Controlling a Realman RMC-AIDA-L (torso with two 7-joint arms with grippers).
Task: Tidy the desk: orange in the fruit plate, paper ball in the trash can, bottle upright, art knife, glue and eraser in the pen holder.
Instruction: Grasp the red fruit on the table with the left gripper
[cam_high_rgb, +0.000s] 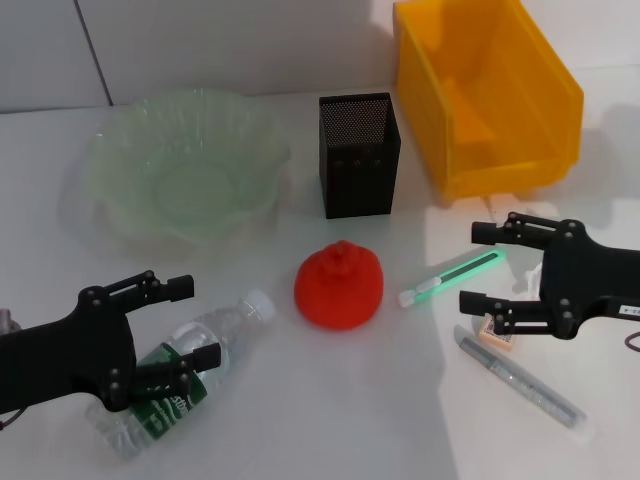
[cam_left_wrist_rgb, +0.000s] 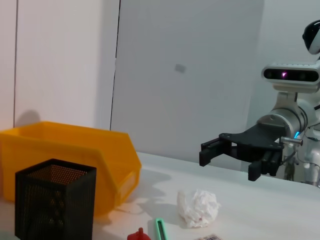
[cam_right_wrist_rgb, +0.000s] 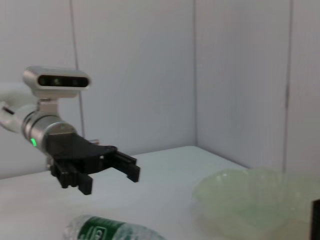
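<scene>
The bottle (cam_high_rgb: 190, 375) lies on its side at the front left, under my open left gripper (cam_high_rgb: 195, 320), which also shows in the right wrist view (cam_right_wrist_rgb: 109, 177) above the bottle (cam_right_wrist_rgb: 110, 232). In the middle of the table sits the orange (cam_high_rgb: 340, 285). My open right gripper (cam_high_rgb: 480, 267) hovers by the green-and-white art knife (cam_high_rgb: 450, 278), with the eraser (cam_high_rgb: 497, 335) and the grey glue stick (cam_high_rgb: 520, 385) beside it. The left wrist view shows the paper ball (cam_left_wrist_rgb: 198, 207), which lies below the right gripper (cam_left_wrist_rgb: 227, 163).
The fruit plate (cam_high_rgb: 180, 165) stands at the back left. The black mesh pen holder (cam_high_rgb: 358, 155) is at the back centre, and the yellow-orange trash can (cam_high_rgb: 485, 95) at the back right. A white wall rises behind the table.
</scene>
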